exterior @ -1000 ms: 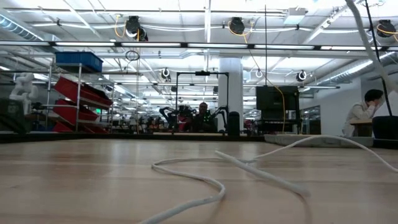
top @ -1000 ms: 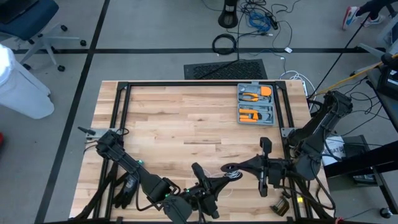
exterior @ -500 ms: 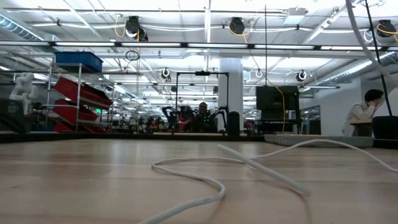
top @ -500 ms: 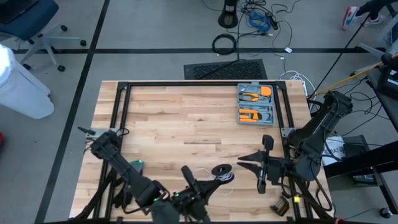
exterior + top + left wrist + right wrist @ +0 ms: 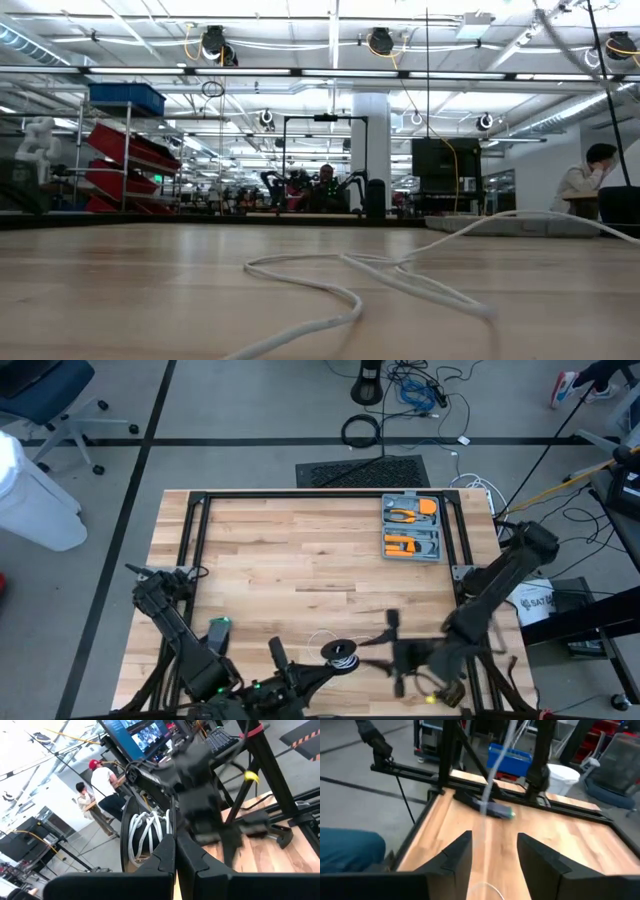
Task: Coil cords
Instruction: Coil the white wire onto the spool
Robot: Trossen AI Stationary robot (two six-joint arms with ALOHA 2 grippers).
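The left gripper (image 5: 322, 665) is squeezed tight on the wound-up cord (image 5: 339, 652), a small dark-and-white bundle, near the front edge of the bench (image 5: 300, 550). Loose white cord trails on the wood. The right gripper (image 5: 372, 650) is just beside the bundle, fingers partly open, holding nothing.
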